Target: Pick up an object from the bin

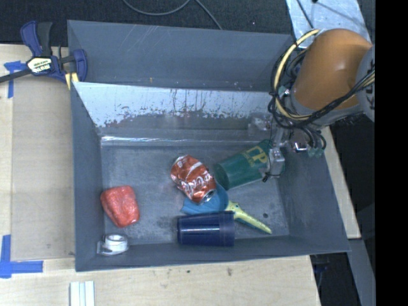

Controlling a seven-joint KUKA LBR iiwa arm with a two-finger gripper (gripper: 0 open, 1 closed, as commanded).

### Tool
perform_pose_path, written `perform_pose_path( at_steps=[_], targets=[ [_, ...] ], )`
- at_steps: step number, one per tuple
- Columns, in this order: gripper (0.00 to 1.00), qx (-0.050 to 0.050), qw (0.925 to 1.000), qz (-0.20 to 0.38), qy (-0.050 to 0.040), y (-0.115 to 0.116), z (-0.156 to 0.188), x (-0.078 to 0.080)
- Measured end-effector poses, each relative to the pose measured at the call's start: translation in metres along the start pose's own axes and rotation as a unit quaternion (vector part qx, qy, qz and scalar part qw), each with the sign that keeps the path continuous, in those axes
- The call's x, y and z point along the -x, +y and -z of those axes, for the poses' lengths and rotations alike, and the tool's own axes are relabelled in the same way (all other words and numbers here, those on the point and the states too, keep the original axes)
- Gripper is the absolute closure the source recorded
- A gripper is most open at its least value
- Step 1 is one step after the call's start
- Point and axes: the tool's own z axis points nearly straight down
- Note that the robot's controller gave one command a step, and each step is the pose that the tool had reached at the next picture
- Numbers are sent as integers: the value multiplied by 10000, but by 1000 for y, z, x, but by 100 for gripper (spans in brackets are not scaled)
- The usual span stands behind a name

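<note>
My gripper (276,160) hangs low at the right side of the bin, right at the labelled right end of a dark green cup (237,170) that lies on its side. It looks to be touching the cup there. Just left of the cup lies a crushed red soda can (192,178). A yellow-green plastic piece (253,219) lies on the floor below the cup.
A dark blue cylinder (205,229) lies on its side by the front wall, with a flat blue piece (213,202) above it under the can. A red lumpy thing (121,206) and a small silver ring (115,243) lie at the front left.
</note>
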Motion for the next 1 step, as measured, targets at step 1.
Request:
perform_pose_path(
  at_steps=[1],
  targets=[
    [0, 9, 9985, 539, 29, -17, -25, 15]
  ],
)
